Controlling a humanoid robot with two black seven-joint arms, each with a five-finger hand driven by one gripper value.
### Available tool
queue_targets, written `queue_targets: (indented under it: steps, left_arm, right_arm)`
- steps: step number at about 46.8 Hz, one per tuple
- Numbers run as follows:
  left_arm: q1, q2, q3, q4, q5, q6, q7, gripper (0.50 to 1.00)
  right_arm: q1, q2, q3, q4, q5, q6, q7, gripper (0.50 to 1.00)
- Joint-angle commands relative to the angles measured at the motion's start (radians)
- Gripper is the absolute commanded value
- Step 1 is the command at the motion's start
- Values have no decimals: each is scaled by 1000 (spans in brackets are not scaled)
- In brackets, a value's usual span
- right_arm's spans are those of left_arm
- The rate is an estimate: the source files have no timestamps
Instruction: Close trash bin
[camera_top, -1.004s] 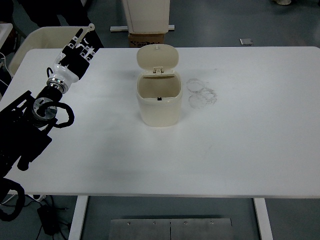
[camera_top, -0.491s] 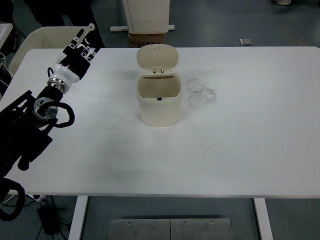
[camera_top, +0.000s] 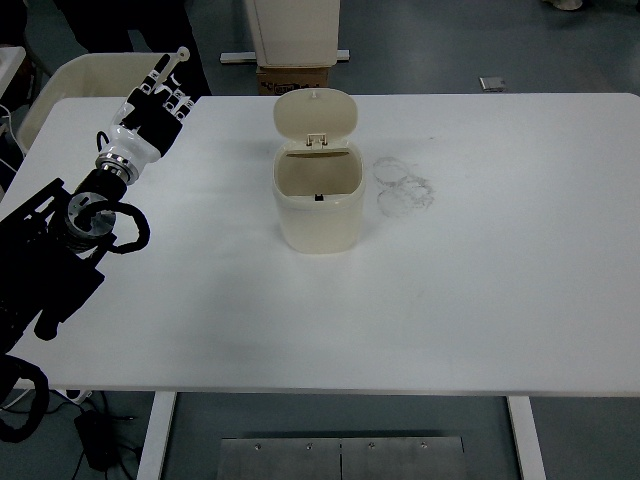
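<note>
A cream trash bin (camera_top: 318, 205) stands near the middle of the white table (camera_top: 480, 290). Its lid (camera_top: 316, 115) is hinged at the back and stands open, upright, so the empty inside shows. My left hand (camera_top: 152, 108) is over the table's far left corner, well to the left of the bin. Its fingers are relaxed and hold nothing, with the index finger pointing up and away. The right arm is out of view.
Grey scribble marks (camera_top: 402, 187) lie on the tabletop right of the bin. A cream chair (camera_top: 75, 85) stands behind the left corner. A cardboard box (camera_top: 292, 77) and a white cabinet (camera_top: 293, 28) stand behind the far edge.
My left hand has drifted very slightly to the right. The bin and its lid have not moved.
</note>
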Motion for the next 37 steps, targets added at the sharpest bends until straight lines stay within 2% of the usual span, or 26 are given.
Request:
queue_targets:
  steps: [1,15,21,37]
  left_arm:
    - [-1,19,3,-29,0,8,2,1000]
    - [-9,131,15,-173,14,34,8,1000]
    - [-27,171,115,-244,60,40,38,1000]
    - [-106,209,228,-270,133,39,71,1000]
  right_arm:
    - [0,0,0,0,0,0,1,993]
    - [0,0,0,0,0,0,1,993]
    - [0,0,0,0,0,0,1,993]
    - [0,0,0,0,0,0,1,993]
